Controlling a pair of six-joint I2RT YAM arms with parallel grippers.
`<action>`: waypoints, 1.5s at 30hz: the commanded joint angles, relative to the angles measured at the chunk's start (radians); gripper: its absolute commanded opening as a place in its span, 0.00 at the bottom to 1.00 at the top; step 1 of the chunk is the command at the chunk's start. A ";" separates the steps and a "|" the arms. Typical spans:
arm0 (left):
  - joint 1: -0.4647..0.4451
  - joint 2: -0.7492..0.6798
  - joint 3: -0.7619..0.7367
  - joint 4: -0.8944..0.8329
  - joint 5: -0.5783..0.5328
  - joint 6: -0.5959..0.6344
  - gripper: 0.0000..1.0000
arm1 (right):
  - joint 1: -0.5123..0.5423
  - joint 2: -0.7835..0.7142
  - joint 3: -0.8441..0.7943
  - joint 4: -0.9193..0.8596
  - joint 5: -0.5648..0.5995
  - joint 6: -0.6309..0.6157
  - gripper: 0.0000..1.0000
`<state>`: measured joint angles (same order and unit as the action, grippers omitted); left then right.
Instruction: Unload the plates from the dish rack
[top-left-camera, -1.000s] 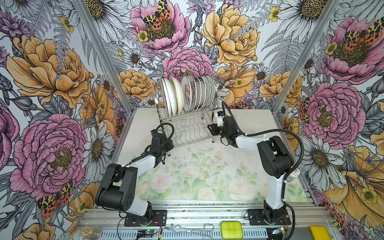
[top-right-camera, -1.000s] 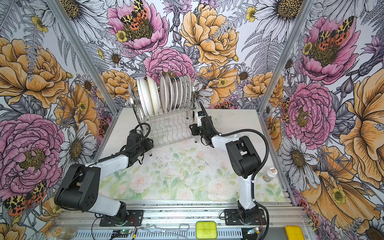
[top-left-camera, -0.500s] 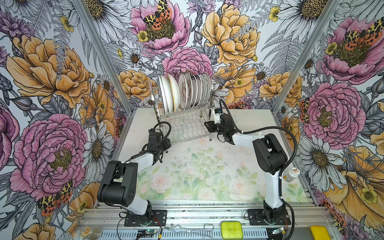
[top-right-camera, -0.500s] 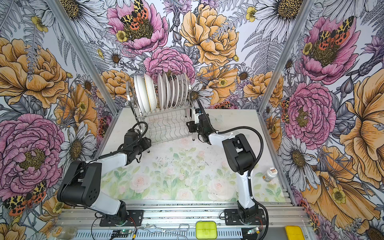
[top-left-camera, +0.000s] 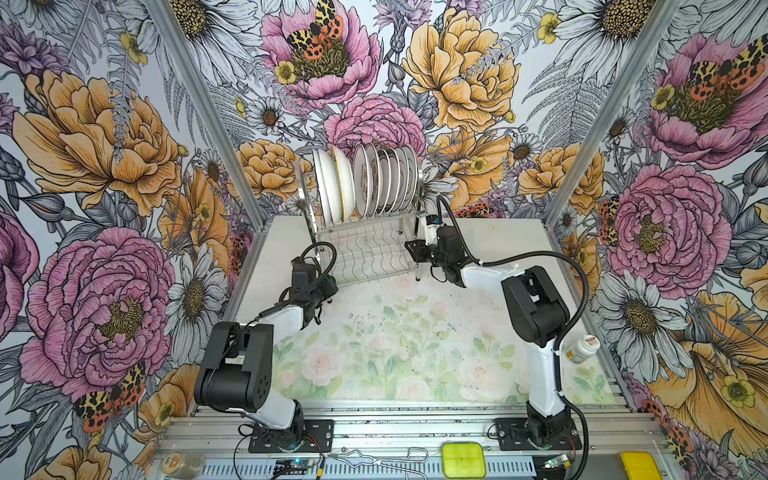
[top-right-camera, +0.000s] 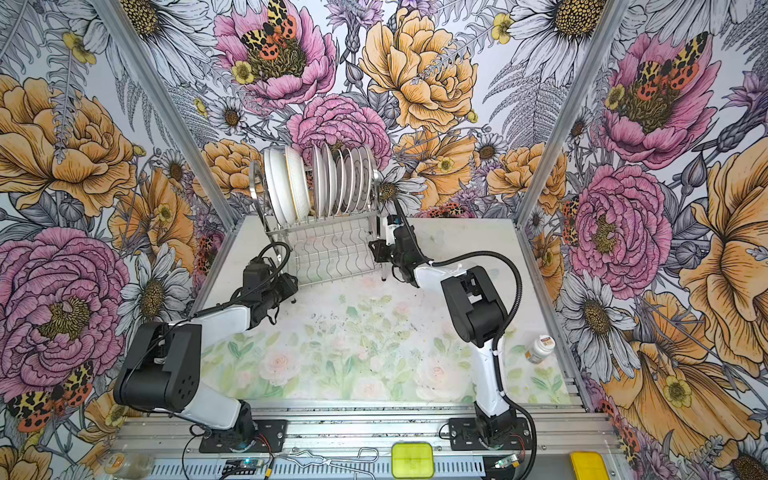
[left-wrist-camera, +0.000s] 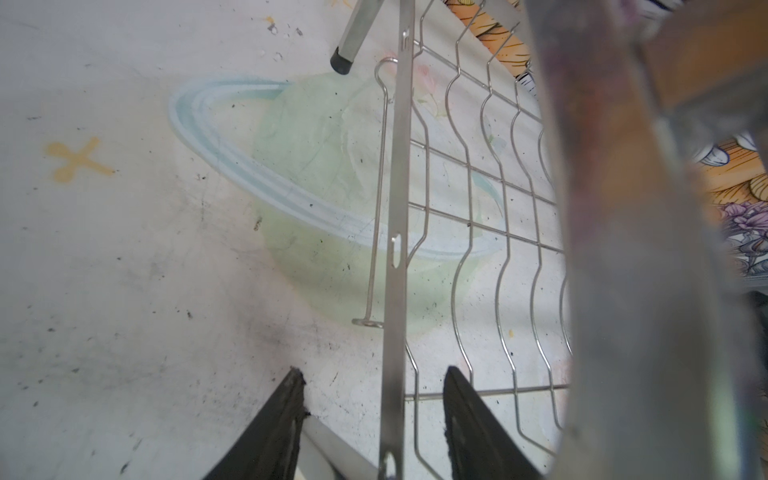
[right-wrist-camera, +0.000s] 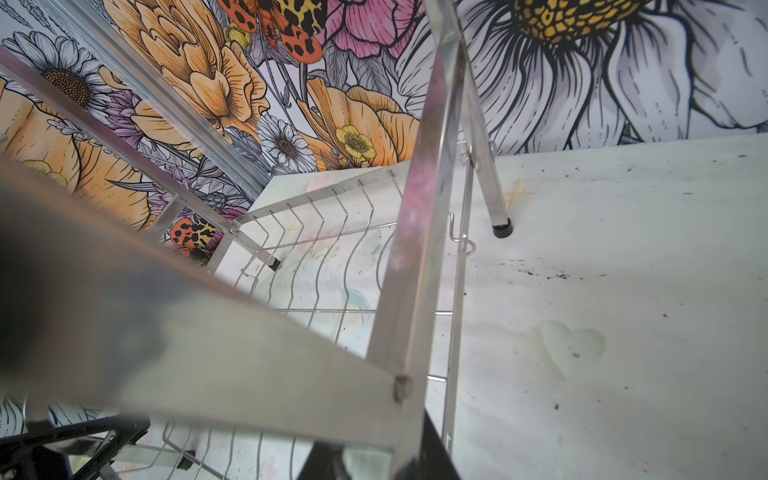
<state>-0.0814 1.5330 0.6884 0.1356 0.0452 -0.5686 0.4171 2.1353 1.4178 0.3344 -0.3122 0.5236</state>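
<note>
Stainless-steel wire forms the dish rack (top-left-camera: 365, 249), which stands at the upper middle of both top views, at the far end of the tabletop (top-left-camera: 395, 332) and close to the flowered back wall (top-left-camera: 457, 83). The plates (top-left-camera: 365, 183) stand on edge in a tight row on its upper tier, higher in the frame than either arm. The left gripper (top-left-camera: 328, 286) sits low at the rack's near left corner, just beside the front leg there. The right gripper (top-left-camera: 415, 251) sits at the near right corner, against the front upright. Both are well below the plates and touch none of them. In the left wrist view two black fingers (left-wrist-camera: 286, 399) stand well apart at the bottom of the frame, with the rack's flat side bar (left-wrist-camera: 395, 208) running up between them. At the tips, tabletop shows on both sides of that bar, while deeper in a steel leg (left-wrist-camera: 332, 449) lies against one finger, so I cannot tell whether the jaws press on the frame. In the right wrist view an upright post (right-wrist-camera: 419, 249) of the rack runs down to the bottom edge. There a dark finger (right-wrist-camera: 440, 453) lies tight against it on one side, and a blurred crossbar (right-wrist-camera: 249, 353) hides most of the other side. These jaws look drawn close together, clamped on that post.
</note>
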 joint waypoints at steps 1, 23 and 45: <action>0.028 -0.017 -0.020 -0.072 -0.015 0.013 0.54 | -0.008 0.072 0.028 -0.028 0.069 0.179 0.13; 0.028 -0.065 -0.044 -0.072 -0.005 0.010 0.63 | -0.001 0.110 0.043 -0.019 0.044 0.187 0.14; 0.022 -0.176 -0.074 -0.098 0.000 0.029 0.83 | -0.006 0.022 -0.054 -0.017 0.068 0.172 0.39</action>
<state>-0.0612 1.3861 0.6277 0.0589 0.0505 -0.5648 0.4244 2.1632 1.4029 0.4286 -0.2920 0.6758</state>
